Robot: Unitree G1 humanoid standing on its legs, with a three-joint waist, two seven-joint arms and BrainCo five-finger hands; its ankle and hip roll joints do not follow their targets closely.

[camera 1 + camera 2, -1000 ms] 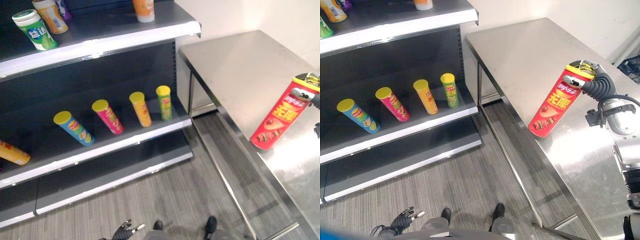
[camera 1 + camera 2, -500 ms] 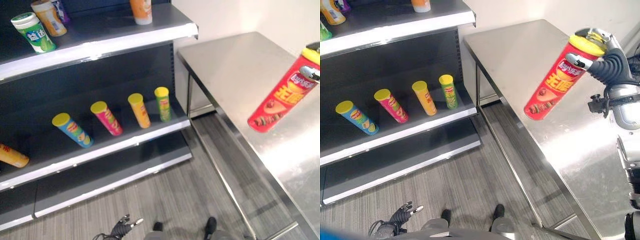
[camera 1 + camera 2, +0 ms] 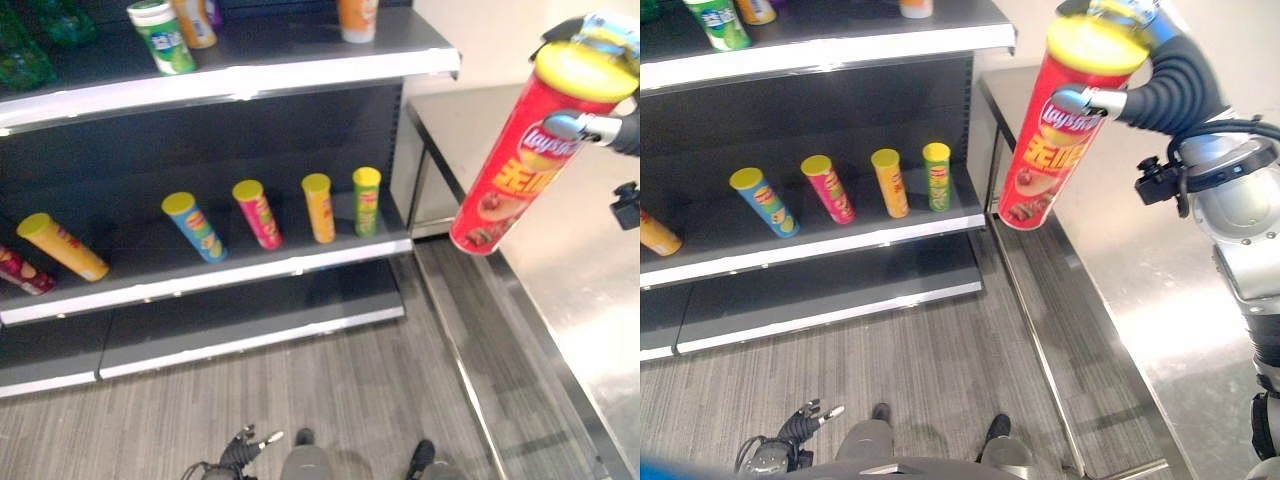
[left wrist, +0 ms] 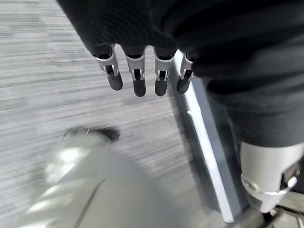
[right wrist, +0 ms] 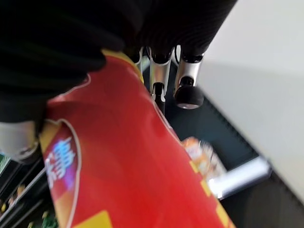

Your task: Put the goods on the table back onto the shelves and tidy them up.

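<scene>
Below the right hand [image 3: 1130, 75]: red chip can [image 3: 1055, 135] clamped near its lid, slanting down-left toward shelf [image 3: 830, 240], probably closer than left hand [image 4: 142, 78], fingers gripping.

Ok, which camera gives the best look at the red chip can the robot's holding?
The right eye view: the whole red can shows, gripped near its yellow lid by the right hand. The left eye view also shows it whole; the right wrist view gives a close partial side.

Shop — stocked shelves [image 3: 300, 70], crisp tubes [image 3: 258, 213]

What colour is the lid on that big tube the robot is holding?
Yellow; the lid tops the red tube in the right hand, clearest in the right eye view.
</scene>
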